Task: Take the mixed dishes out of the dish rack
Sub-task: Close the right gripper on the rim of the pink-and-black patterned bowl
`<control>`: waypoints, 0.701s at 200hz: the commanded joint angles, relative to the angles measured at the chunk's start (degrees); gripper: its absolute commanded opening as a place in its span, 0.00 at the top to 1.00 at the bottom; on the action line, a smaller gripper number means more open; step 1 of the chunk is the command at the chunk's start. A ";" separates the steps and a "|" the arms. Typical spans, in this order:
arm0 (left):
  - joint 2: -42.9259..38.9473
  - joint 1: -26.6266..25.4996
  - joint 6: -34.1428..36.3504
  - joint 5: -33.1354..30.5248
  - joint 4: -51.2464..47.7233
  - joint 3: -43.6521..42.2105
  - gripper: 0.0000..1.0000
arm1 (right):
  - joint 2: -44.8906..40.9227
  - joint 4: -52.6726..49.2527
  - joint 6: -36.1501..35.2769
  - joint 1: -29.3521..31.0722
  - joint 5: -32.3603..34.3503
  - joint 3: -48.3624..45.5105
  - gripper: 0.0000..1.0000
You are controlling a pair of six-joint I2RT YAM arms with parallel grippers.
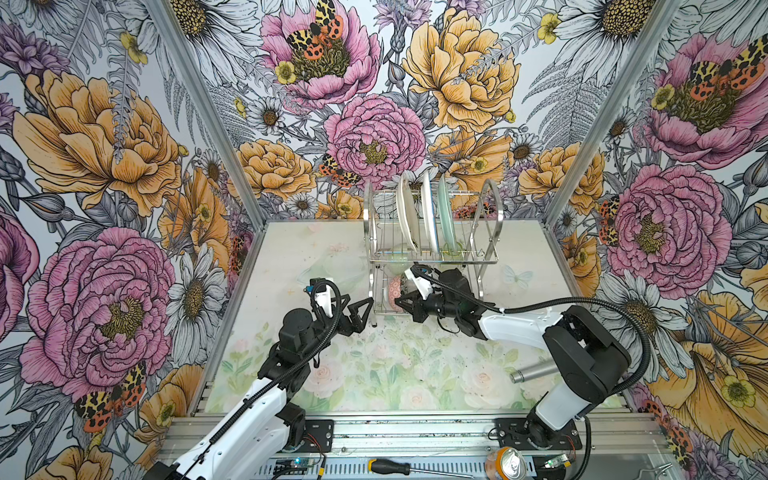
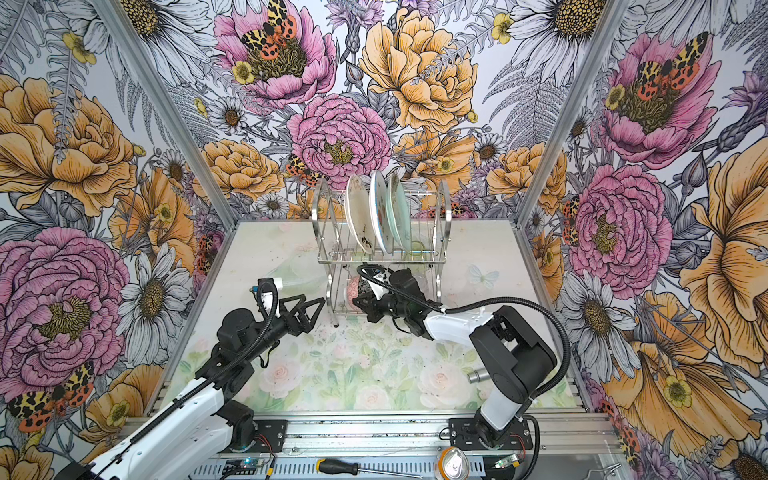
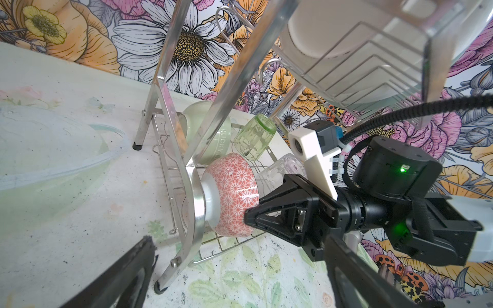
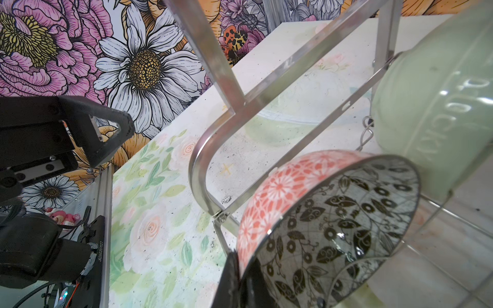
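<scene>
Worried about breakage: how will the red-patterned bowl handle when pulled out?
The red-patterned bowl looks glazed ceramic: probably rigid, slick, chippable. Pinched at its rim by the right gripper, it may pivot. On its side against the dish rack frame, it could snag.

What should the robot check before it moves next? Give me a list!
1. Grip: right tool shut on the red-patterned bowl rim: ok.
2. Spare arm: left tool open, outside the dish rack: ok.
3. Bowl's foot clear of the side arch: cannot tell.
4. Neighbour: clear glass apart from the bowl: cannot tell.
5. Above: three plates standing in the upper shelf: ok.
</scene>
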 commanded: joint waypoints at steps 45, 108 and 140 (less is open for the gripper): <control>-0.73 -0.41 -0.47 -0.91 0.70 0.24 0.01 | -0.76 4.78 -1.58 0.80 -1.32 2.83 1.00; -0.91 -0.49 -0.35 -1.24 0.39 0.28 0.01 | -0.67 4.62 -0.48 1.02 1.23 3.47 1.00; -0.91 -0.50 -0.49 -1.26 0.36 0.22 0.01 | -0.73 5.25 -1.08 1.11 -1.11 3.40 1.00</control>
